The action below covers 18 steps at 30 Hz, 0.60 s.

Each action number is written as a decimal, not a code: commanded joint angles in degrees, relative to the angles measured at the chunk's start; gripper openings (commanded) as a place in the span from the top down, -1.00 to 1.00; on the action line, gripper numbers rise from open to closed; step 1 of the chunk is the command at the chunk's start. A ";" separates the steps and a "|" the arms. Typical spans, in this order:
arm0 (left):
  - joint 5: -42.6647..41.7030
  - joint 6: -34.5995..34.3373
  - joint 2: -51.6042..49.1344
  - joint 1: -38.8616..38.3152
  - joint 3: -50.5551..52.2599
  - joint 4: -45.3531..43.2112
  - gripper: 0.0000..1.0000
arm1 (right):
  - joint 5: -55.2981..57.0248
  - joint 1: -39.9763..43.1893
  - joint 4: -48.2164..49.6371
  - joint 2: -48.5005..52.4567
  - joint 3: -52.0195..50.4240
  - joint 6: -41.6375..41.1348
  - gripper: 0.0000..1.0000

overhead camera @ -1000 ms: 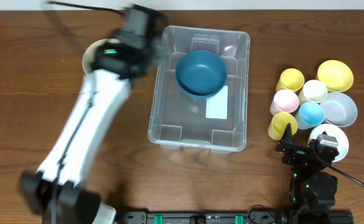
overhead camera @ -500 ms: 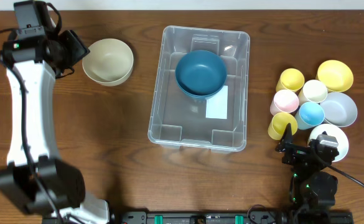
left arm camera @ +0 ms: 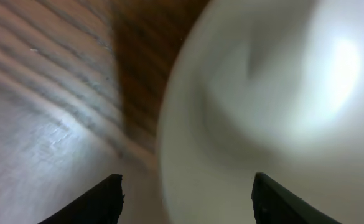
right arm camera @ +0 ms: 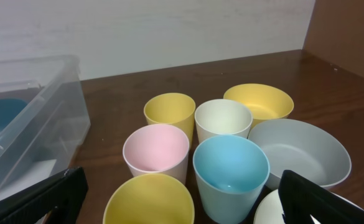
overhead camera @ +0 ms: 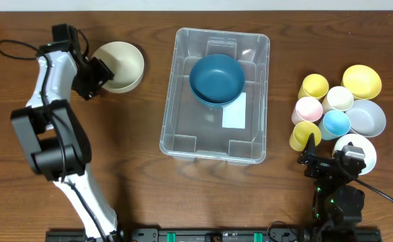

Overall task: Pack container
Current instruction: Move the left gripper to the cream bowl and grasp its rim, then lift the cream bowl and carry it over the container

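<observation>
The clear container point(overhead camera: 176, 128) stands mid-table with a dark blue bowl point(overhead camera: 216, 78) inside, above its white label point(overhead camera: 234, 115). A cream bowl point(overhead camera: 121, 64) sits left of it. My left gripper point(overhead camera: 95, 75) is at that bowl's left rim. In the left wrist view the left gripper point(left arm camera: 185, 199) is open, its jaws astride the blurred rim of the cream bowl point(left arm camera: 275, 106). My right gripper point(overhead camera: 329, 163) rests at the front right. In its wrist view it point(right arm camera: 182, 208) is open and empty, facing the cups.
Right of the container stand a yellow cup point(right arm camera: 169, 112), cream cup point(right arm camera: 222, 121), pink cup point(right arm camera: 155, 149), blue cup point(right arm camera: 230, 165) and a nearer yellow cup point(right arm camera: 147, 199). Beside them are a yellow bowl point(right arm camera: 258, 99), grey bowl point(right arm camera: 300, 149) and white bowl point(overhead camera: 356, 149).
My left arm has swung away from the container to the table's far left, then come back to the cream bowl's left rim. The right arm has not moved.
</observation>
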<state>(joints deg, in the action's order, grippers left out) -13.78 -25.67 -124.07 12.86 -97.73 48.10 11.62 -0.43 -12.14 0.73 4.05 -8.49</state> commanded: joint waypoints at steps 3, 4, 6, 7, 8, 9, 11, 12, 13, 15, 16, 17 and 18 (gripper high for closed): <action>-0.61 -0.15 -1.57 0.26 0.26 -1.05 0.49 | 0.37 0.48 -0.11 -0.09 -0.13 0.44 -0.99; -0.61 -0.15 -1.36 0.33 0.24 -1.09 0.63 | 0.37 0.48 -0.11 -0.09 -0.13 0.44 -0.98; -0.59 -0.15 -0.72 0.48 0.20 -1.18 0.88 | 0.37 0.48 -0.11 -0.09 -0.13 0.44 -0.98; -0.59 -0.13 -0.04 0.76 0.20 -1.09 0.88 | 0.37 0.48 -0.11 -0.09 -0.13 0.44 -0.99; -0.59 -0.13 0.48 0.98 0.20 -1.03 0.87 | 0.37 0.48 -0.11 -0.09 -0.13 0.44 -0.98; -0.59 -0.13 1.33 1.29 0.20 -0.94 0.88 | 0.37 0.48 -0.11 -0.09 -0.13 0.44 -0.99; -0.59 -0.13 3.48 2.01 0.20 -0.57 0.89 | 0.37 0.48 -0.11 -0.09 -0.13 0.44 -0.99; -0.59 -0.13 4.96 2.34 0.20 -0.24 0.88 | 0.37 0.48 -0.11 -0.09 -0.13 0.44 -0.98; -0.59 -0.13 6.58 2.58 0.20 0.22 0.88 | 0.37 0.48 -0.11 -0.09 -0.13 0.44 -0.98; -0.59 -0.13 10.25 2.60 0.20 1.22 0.88 | 0.37 0.48 -0.11 -0.09 -0.13 0.44 -0.99; -0.59 -0.13 12.02 2.45 0.20 1.68 0.88 | 0.37 0.48 -0.11 -0.09 -0.13 0.44 -0.99; -0.59 -0.09 13.97 2.14 0.20 2.19 0.88 | 0.37 0.48 -0.09 -0.09 -0.13 0.44 -0.99; -0.61 0.09 16.22 1.57 0.20 2.71 0.88 | 0.37 0.48 -0.11 -0.09 -0.13 0.44 -0.99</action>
<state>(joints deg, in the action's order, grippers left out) -14.04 -25.71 -115.31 15.35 -97.06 50.17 11.62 -0.43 -12.14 0.73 4.05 -8.49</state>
